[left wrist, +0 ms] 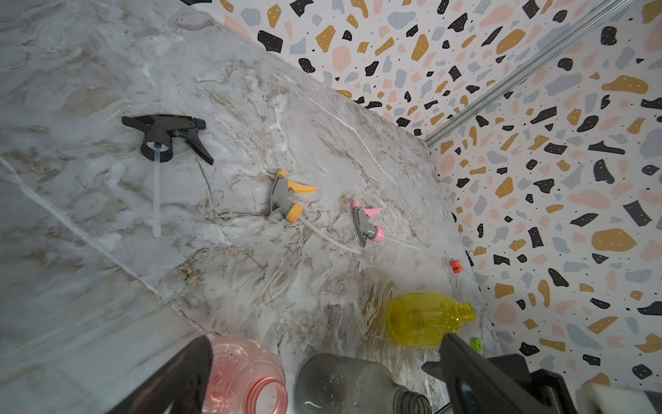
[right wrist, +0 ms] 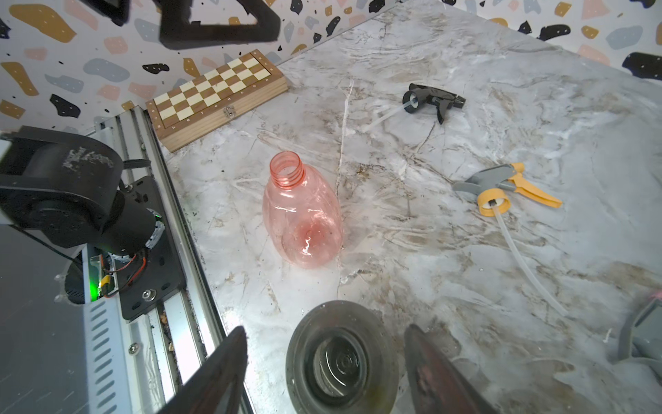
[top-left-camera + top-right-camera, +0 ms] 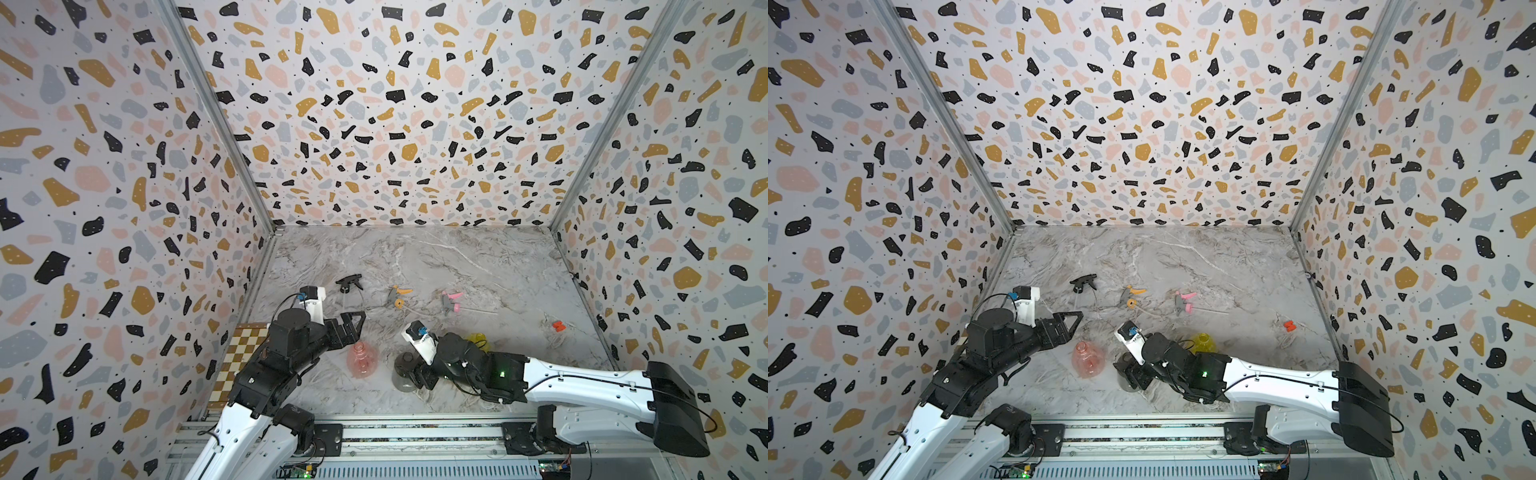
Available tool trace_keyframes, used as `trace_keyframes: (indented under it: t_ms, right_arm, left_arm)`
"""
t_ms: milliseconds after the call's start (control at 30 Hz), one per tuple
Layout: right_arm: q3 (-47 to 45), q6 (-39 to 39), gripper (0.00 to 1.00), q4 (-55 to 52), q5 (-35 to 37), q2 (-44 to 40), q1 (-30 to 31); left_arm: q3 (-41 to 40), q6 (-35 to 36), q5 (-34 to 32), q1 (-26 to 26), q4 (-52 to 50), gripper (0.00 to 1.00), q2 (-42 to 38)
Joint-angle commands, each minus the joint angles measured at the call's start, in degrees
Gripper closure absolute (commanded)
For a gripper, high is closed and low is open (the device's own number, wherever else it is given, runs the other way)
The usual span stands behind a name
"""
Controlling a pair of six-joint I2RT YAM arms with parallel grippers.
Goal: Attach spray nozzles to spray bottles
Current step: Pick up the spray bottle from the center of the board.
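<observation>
Marble table (image 3: 457, 257): three open-necked bottles stand upright near the front edge, long axes vertical. The pink bottle (image 3: 362, 359) is on the left, the dark grey bottle (image 3: 403, 368) in the middle, and the yellow bottle (image 3: 1202, 343) on the right behind the right arm. Farther back three nozzles lie on their sides in a row: the black nozzle (image 3: 349, 284) with its tube pointing toward the front edge, and the grey-and-orange nozzle (image 3: 398, 296) and grey-and-pink nozzle (image 3: 451, 301) with tubes trailing rightward. The right gripper (image 2: 324, 331) straddles the dark grey bottle, jaws partly spread with a gap showing on one side, nothing clamped; the left gripper (image 3: 353, 330) is spread wide and empty, hovering just behind the pink bottle.
</observation>
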Motion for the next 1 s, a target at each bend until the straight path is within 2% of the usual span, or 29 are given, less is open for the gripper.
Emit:
trace_keyframes:
  t_ms: [0, 200, 367, 567, 800, 967]
  right_arm:
    - [-0.2, 1.0, 0.37, 1.7, 1.5, 0.8, 0.6]
    - [-0.4, 1.2, 0.49, 2.5, 2.5, 3.5, 1.0]
    - [-0.8, 1.7, 0.50, 2.6, 3.1, 4.8, 1.3]
    - [-1.2, 1.9, 0.61, 2.8, 3.5, 4.5, 1.3]
    - [-1.4, 1.9, 0.82, 2.9, 3.4, 3.2, 1.3]
    - [-1.3, 1.9, 1.00, 1.4, 0.4, -2.7, -1.4]
  left_arm:
    - [-0.3, 1.2, 0.7, -0.2, 1.1, 0.01, -0.7]
    - [-0.7, 1.2, 1.1, -0.2, 1.2, 0.01, -0.7]
    - [-0.6, 1.5, 1.0, -0.2, 1.1, 0.01, -0.9]
    - [-0.5, 1.7, 1.3, -0.2, 1.7, 0.01, -0.7]
    - [-0.1, 1.4, 3.8, -0.2, 3.9, 0.01, 1.0]
    - [0.3, 1.8, 8.5, -0.4, 7.2, 0.01, 2.7]
